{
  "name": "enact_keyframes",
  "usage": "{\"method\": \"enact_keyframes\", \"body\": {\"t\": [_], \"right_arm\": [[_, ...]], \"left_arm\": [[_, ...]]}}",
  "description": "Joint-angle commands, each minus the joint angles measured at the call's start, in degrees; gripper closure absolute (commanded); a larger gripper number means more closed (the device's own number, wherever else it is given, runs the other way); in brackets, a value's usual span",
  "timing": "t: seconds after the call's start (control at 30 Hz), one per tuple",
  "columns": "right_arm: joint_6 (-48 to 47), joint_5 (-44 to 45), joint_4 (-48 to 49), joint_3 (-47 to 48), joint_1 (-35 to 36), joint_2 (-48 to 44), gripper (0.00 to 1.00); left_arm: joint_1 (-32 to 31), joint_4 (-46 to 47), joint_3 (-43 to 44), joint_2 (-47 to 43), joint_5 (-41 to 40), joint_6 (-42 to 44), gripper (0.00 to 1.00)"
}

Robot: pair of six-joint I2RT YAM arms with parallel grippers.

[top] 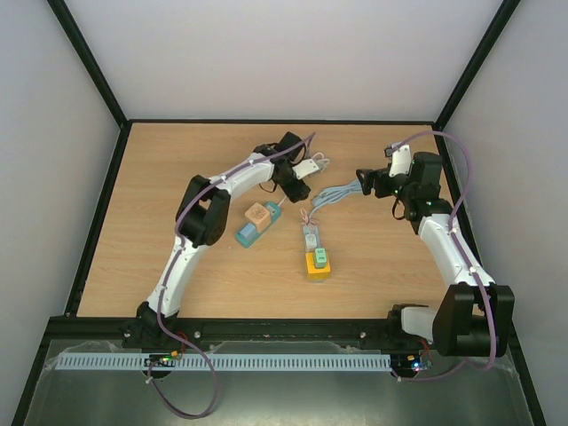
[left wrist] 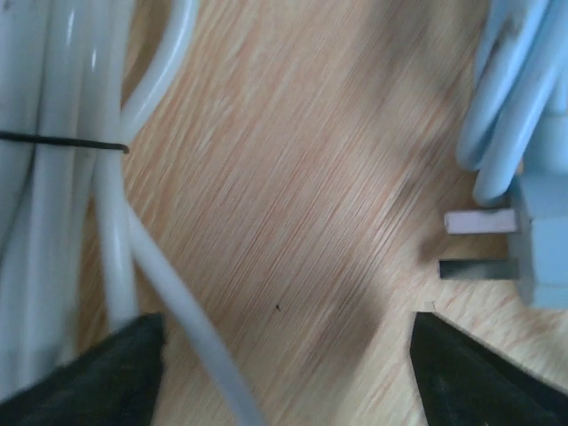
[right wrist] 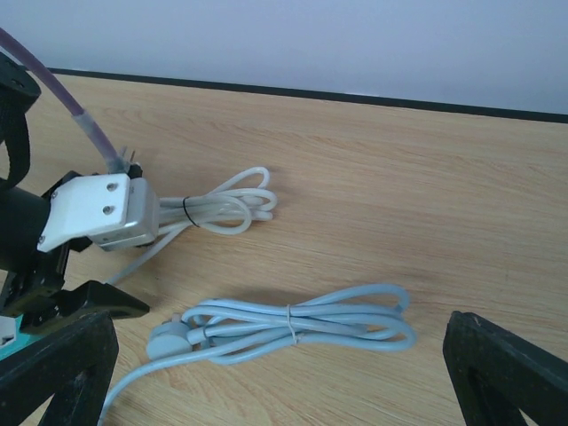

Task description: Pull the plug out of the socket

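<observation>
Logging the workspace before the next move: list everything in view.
white cable: one, bundled with a black tie, far centre of the table
light blue cable: one, coiled, right of the white one; its plug has bare prongs
teal block: one, tan cube on it, centre-left
yellow block: one, green and grey pieces on it, centre
table: one, light wood
left gripper: open, between the two cables
right gripper: open, above the light blue cable
</observation>
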Motion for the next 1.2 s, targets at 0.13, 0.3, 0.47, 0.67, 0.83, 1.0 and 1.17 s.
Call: {"method": "enact_keyframes", "body": {"t": [0.13,0.3,0.47,0.67,0.83,1.0,1.17], "right_arm": [[-0.63,-1.29,0.99,-0.71,0.01,-1.22,0.01],[-0.60,-2.36,0.96,-0.43,0.01,-1.39,0.01],[-0.57,-3.43,0.90,-0.11,0.01,-1.42,0.01],[-0.80,-4.40,1.10,0.19,0.01,-0.82,0.01],[-0.72,-5.28,0.94,0.72,0.01,-0.28,0.01],[-0.64,-5.44,0.86,0.87,0.00,-0.34,0.01],[-0.71,-5.01,0.86,0.65,0.01,-0.78,0.01]], "left_arm": [[2.71,-3.36,-1.89,-10.43,5.12,-2.24,0.00],[6.09,-2.96,-10.75,-20.66,7.20,-3.29,0.00],[10.87,-1.59,-23.94,-33.80,7.52,-1.60,0.00],[15.66,-0.94,-43.60,-47.68,6.80,2.53,0.00],[17.50,0.43,-57.12,-57.09,6.99,5.30,0.00],[17.42,4.31,-67.31,-63.58,6.72,5.41,0.00],[14.38,9.57,-73.23,-64.56,2.53,2.81,0.00]]}}
